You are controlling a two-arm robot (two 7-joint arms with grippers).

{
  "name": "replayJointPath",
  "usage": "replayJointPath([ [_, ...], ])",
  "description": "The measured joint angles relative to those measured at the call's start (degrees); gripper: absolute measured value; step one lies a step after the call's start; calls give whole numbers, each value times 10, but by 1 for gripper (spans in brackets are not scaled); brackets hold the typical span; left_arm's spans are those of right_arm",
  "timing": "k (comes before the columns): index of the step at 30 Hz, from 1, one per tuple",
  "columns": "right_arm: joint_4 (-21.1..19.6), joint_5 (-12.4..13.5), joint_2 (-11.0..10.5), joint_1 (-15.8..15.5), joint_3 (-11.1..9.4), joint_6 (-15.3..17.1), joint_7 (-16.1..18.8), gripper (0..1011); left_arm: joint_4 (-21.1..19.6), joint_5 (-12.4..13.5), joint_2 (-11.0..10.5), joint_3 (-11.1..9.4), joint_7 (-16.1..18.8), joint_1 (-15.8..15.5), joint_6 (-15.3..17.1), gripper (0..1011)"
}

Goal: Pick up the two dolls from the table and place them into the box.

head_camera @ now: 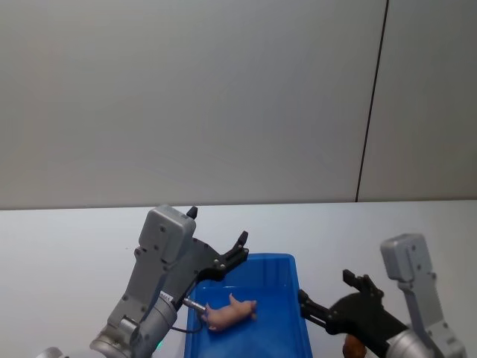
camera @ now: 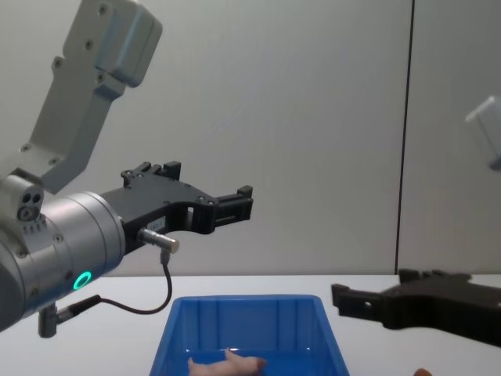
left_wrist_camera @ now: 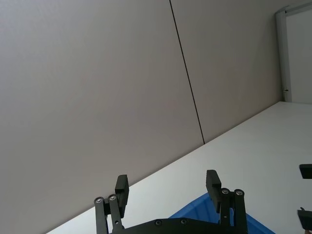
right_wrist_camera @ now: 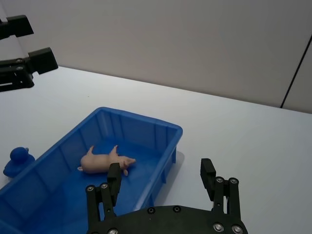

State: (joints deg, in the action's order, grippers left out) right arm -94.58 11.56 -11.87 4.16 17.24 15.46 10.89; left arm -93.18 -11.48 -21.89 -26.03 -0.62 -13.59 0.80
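Apparently left end effector (left_wrist_camera: 166,181) and right end effector (right_wrist_camera: 161,168) both gape, empty.

Note that the box (right_wrist_camera: 165,130) ahead of your right gripper (right_wrist_camera: 161,169) is smooth, glossy blue plastic, the pale pink doll (right_wrist_camera: 100,162) in it smooth and matt, the table (right_wrist_camera: 234,126) matt white, and that gripper and your left gripper (left_wrist_camera: 167,181) matt black with bright metal screws.

A bare robot test lab is being indicated: a plain white table (head_camera: 67,246) is being backed, at 12 o'clock, by grey wall panels (head_camera: 186,97).
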Motion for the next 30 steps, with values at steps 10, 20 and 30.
replayJointPath([
  [10, -32, 12, -21, -38, -4, 3, -19, 1001, 0, 0, 0, 0, 0, 0, 0, 1001],
  [20, -42, 13, -31, -63, -4, 12, -38, 1001, 0, 0, 0, 0, 0, 0, 0, 1000],
  [30, -38, 11, -32, -68, -7, 28, -53, 1001, 0, 0, 0, 0, 0, 0, 0, 1001],
])
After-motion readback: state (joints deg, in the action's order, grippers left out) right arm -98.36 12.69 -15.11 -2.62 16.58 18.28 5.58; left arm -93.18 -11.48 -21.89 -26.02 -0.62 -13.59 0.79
